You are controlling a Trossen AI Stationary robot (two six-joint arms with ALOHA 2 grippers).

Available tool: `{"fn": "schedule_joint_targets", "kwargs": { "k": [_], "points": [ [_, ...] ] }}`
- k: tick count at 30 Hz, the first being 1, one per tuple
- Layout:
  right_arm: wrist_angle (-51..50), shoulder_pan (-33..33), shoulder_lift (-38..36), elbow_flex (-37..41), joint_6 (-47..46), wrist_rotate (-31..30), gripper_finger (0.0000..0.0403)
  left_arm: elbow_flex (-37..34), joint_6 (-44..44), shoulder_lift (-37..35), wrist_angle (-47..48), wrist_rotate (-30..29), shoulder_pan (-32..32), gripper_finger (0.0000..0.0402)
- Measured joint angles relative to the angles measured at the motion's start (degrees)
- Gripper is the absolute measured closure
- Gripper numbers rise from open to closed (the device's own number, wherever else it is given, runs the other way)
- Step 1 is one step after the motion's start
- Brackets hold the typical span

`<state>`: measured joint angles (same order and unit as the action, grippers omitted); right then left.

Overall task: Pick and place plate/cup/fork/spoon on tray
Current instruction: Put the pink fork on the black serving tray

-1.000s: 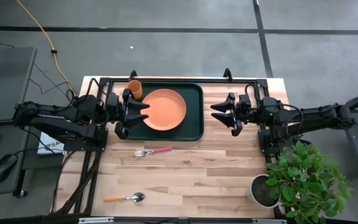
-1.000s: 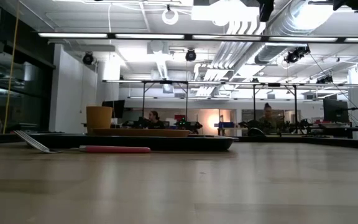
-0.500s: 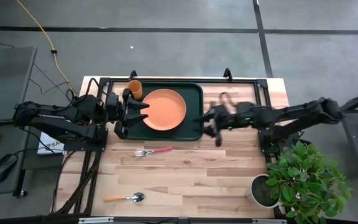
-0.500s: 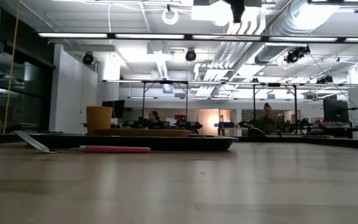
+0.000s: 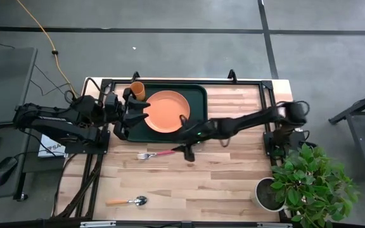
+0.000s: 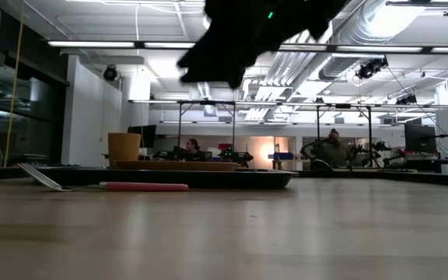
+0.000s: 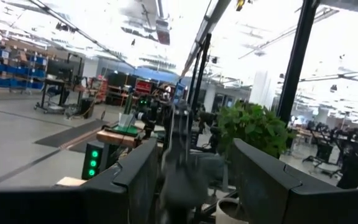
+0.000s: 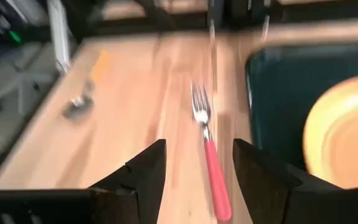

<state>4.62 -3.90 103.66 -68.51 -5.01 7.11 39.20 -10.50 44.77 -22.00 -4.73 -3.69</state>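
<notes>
Right gripper [image 5: 185,147] sits mid-frame in the high view, fingers spread, hovering just beside the pink handle end of the fork [image 5: 156,154], which lies on bare wood below the tray [image 5: 199,114]; the low view shows it only as a dark blur at the top. Left gripper [image 5: 136,113], also spread, waits at the tray's left edge by the plate [image 5: 166,111] and cup [image 5: 137,91]. Spoon [image 5: 128,201] lies lower left.

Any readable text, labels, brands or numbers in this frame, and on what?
None can be read.
White label under the left arm, off the table's edge: print too small to read.
Plate, cup, fork, spoon, tray: no markings visible.
</notes>
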Motion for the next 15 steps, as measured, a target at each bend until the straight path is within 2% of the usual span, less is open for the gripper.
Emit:
{"fn": "schedule_joint_targets", "kwargs": {
  "k": [8,15],
  "points": [
    [0.17,0.02,13.86,-5.49,1.00,0.00,0.0226,0.00,0.02,0.00,-0.91,-0.02,-0.04,0.0216],
    [-0.04,0.00,21.57,-9.95,1.01,2.58,0.0226,0.00,0.01,0.00,-0.98,-0.02,-0.04,0.0216]
  ]
}}
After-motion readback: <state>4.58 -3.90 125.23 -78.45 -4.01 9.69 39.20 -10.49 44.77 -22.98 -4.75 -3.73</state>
